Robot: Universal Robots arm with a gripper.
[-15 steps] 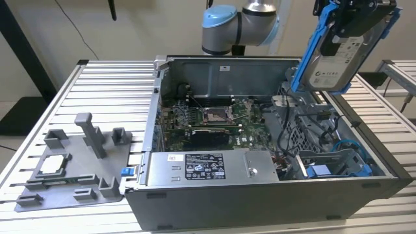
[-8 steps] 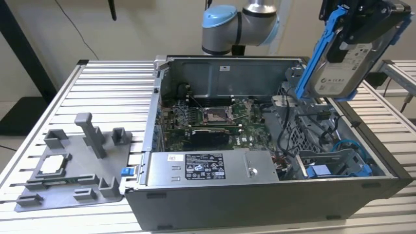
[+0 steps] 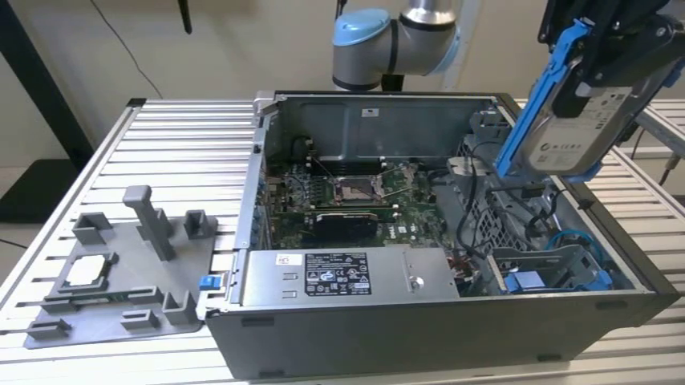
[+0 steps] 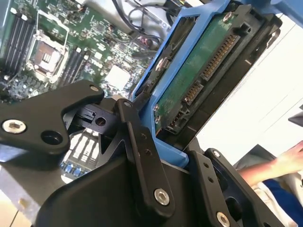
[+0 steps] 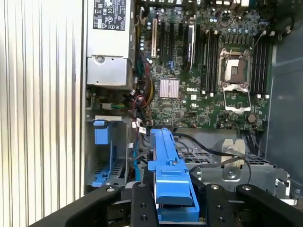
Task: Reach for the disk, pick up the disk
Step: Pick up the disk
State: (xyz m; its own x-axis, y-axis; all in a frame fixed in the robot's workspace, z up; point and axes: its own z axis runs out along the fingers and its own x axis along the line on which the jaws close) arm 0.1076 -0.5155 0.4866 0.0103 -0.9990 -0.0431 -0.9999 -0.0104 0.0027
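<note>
The disk (image 3: 583, 120), a silver drive with a white label in a blue bracket, hangs tilted in the air above the open computer case's right side in the exterior view. My gripper (image 3: 618, 44) is shut on its upper end. In the second wrist view the disk's (image 4: 199, 80) green circuit-board underside and connector face the camera, with the black fingers (image 4: 142, 142) clamped on the blue frame. Seen in the first wrist view, the blue bracket edge of the disk (image 5: 168, 170) sits between the gripper's (image 5: 173, 201) black fingers, over the case interior.
The open computer case (image 3: 428, 337) holds a motherboard (image 3: 342, 200), a long silver box with a sticker (image 3: 342, 277) and a drive bay with blue parts (image 3: 546, 273). A grey fixture tray (image 3: 118, 281) lies on the slatted table. A person's hand (image 4: 289, 161) is nearby.
</note>
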